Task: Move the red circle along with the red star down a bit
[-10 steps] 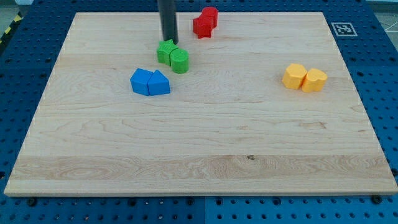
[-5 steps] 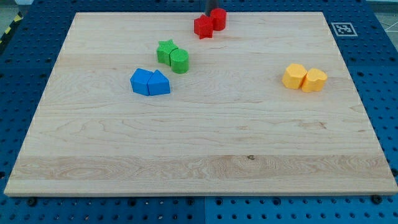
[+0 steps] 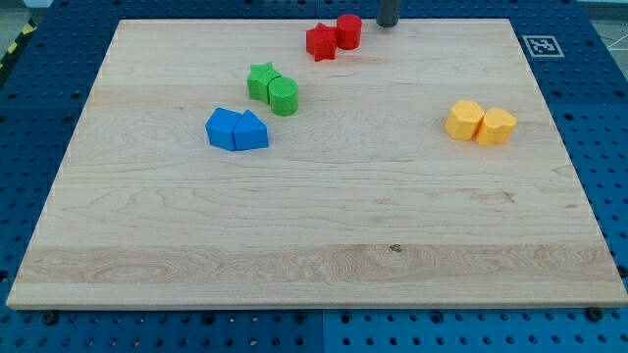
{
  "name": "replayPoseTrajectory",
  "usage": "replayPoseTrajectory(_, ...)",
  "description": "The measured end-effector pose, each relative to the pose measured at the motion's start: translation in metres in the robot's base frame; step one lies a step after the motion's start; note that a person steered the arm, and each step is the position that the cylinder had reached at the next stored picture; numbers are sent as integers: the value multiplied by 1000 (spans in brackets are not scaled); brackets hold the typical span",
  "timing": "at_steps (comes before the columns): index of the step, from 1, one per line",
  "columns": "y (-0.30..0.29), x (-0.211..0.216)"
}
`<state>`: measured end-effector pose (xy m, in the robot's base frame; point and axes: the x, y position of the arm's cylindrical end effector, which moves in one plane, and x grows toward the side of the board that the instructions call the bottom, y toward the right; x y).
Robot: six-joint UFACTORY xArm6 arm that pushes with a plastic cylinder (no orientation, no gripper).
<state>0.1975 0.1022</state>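
The red star and the red circle sit touching near the board's top edge, the circle to the star's upper right. My tip is at the view's top, just to the right of the red circle, with a small gap between them. Only the rod's lowest part shows.
A green star and green circle sit left of centre. Two blue blocks lie below them. Two yellow blocks lie at the right. The wooden board rests on a blue pegboard; a marker tag is at top right.
My tip went from beside the green star to the top, past the red blocks, and now stands right of the red circle. The red circle shifted slightly right.
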Motion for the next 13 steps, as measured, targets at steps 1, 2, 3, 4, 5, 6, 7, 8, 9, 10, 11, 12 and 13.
replayPoseTrajectory(1, -9, 21)
replayPoseTrajectory(2, -9, 49)
replayPoseTrajectory(3, -13, 53)
replayPoseTrajectory(4, -18, 47)
replayPoseTrajectory(5, -18, 42)
replayPoseTrajectory(6, -19, 29)
replayPoseTrajectory(7, -27, 21)
replayPoseTrajectory(8, -39, 18)
replayPoseTrajectory(9, -44, 18)
replayPoseTrajectory(10, -47, 18)
replayPoseTrajectory(11, -47, 18)
replayPoseTrajectory(12, -47, 17)
replayPoseTrajectory(13, -47, -5)
